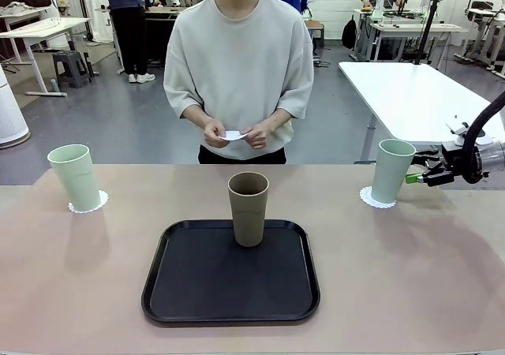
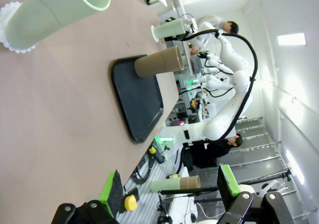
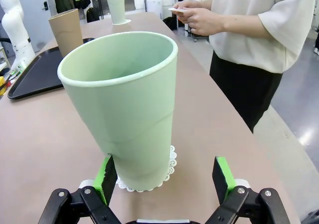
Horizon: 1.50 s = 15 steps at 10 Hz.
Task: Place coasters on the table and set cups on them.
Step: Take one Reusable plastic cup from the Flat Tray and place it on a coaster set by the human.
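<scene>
**Two cups on coasters, one cup on the tray**

The right pincer [image 3: 164, 174] stands wide open and holds nothing. Right in front of its green pads [image 3: 106, 173] stands a tall pale green cup [image 3: 124, 104] with smooth, dull sides. One pad is just beside the cup's foot; I cannot tell if it touches. The cup stands straight up, mouth on top and narrow end down. It sits on a thin white round paper coaster [image 3: 169, 159] with a lacy edge, near the right end of the flat beige-pink table [image 1: 410, 276].

A second pale green cup [image 1: 75, 177] stands upright on its own lacy white coaster [image 1: 95, 203] near the table's left end. A brown cup [image 1: 248, 207] of the same tall shape stands upright on a black tray [image 1: 181, 292] with rounded corners, in the middle. All three cups are wide at the top and have no handles.

At the far side, the person's hands [image 1: 215, 132] hold a third small white coaster [image 1: 233, 136].

The left pincer [image 2: 170, 185] is wide open too, with nothing between its pads.
</scene>
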Tool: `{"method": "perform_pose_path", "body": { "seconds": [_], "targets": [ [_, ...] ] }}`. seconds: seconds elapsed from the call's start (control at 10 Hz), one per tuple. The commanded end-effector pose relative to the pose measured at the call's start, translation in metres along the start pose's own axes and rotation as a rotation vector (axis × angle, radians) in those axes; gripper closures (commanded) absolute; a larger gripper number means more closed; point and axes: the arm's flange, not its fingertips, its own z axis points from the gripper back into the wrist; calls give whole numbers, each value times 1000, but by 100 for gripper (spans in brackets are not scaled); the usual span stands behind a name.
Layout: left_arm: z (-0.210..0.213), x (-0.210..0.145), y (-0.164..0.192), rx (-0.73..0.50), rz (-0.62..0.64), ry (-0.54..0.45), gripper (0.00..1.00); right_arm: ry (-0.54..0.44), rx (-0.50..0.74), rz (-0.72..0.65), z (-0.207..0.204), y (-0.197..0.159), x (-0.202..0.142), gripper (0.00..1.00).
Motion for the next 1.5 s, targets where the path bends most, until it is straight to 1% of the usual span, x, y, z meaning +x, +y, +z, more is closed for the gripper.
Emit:
{"method": "perform_pose_path", "body": {
  "seconds": [0.0,0.1,0.2,0.3,0.4,0.5,0.6,0.7,0.8,0.9,1.0,1.1,1.2,1.3,1.4],
  "targets": [
    [1,0,-2,6,7,-4,0,36,-11,-14,2,9,6,0],
    [1,0,-2,6,7,-4,0,76,-36,-5,8,14,15,0],
    [1,0,-2,6,7,-4,0,137,-59,-4,17,20,24,0],
    [1,0,-2,6,7,-4,0,224,-91,-19,27,25,35,0],
    [1,0,-2,6,7,-4,0,343,-138,-35,38,32,50,0],
    [1,0,-2,6,7,-4,0,538,-154,-36,49,52,74,0],
    [1,0,-2,6,7,-4,0,712,-145,-21,51,76,100,0],
    [1,0,-2,6,7,-4,0,828,-143,6,46,99,129,0],
    [1,0,-2,6,7,-4,0,898,-130,62,26,128,163,0],
    [1,0,-2,6,7,-4,0,937,-177,60,13,142,178,0],
    [1,0,-2,6,7,-4,0,1000,-263,27,-7,162,197,0],
    [1,0,-2,6,7,-4,0,1038,-306,25,-22,177,213,0],
    [1,0,-2,6,7,-4,0,1089,-365,-13,-34,193,229,0],
    [1,0,-2,6,7,-4,0,1155,-430,-61,-45,205,243,0],
    [1,0,-2,6,7,-4,0,1199,-465,-80,-55,213,257,0]
  ]
}}
